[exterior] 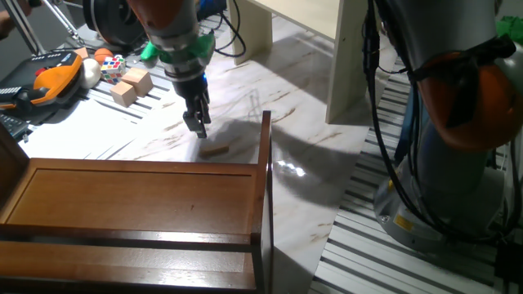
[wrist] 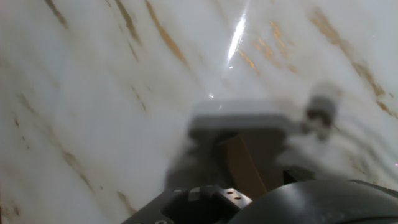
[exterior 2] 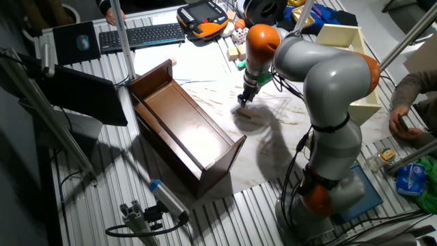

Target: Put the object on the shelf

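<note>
On the marble-patterned tabletop (exterior: 310, 122), near the dark brown wooden unit's upright end panel (exterior: 266, 175), the thin tan slab (exterior: 214, 149) is seen lying flat, w/ nothing gripping it. Directly above and slightly behind it the gripper (exterior: 197, 125) is held, tips close to the slab but apart from it; the fingers are part open, though the hand view is blurred. In that view a tan strip (wrist: 244, 167) is seen below the finger hardware, probably the slab.

Risks, as judged: the slab is very thin and flat on a slick top, so it could be pushed away or skated toward the brown unit (exterior: 139, 204) rather than pinched, esp. if the tips are brought down off-centre. Tips could also be jammed into the tabletop. The cream shelf (exterior 2: 355, 58) is well apart, across the table, so a weak edge grip could be lost en route. Wooden cubes (exterior: 131, 85) are far enough to be ignored.
</note>
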{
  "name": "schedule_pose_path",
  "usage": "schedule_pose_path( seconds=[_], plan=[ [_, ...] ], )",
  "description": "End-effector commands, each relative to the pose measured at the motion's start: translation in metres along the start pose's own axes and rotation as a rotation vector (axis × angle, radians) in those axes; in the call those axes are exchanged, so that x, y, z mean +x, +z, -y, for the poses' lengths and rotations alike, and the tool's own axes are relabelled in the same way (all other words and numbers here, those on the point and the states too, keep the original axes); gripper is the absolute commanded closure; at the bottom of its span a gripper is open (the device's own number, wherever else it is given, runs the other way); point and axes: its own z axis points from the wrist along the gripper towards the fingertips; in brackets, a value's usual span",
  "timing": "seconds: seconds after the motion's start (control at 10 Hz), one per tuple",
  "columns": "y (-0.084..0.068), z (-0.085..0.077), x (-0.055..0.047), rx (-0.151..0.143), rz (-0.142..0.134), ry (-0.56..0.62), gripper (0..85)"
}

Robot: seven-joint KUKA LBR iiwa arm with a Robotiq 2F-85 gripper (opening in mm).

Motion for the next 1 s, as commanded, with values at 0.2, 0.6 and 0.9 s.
schedule_pose_path(
  seconds=[0.2, 0.6, 0.9],
  plan=[
    [0.023, 0.004, -0.004, -0.018, 0.019, -0.006, 34.0],
    [0.032, -0.003, -0.001, -0.025, 0.021, 0.001, 17.0],
    [0.039, -0.001, -0.002, -0.024, 0.028, -0.007, 17.0]
  ],
)
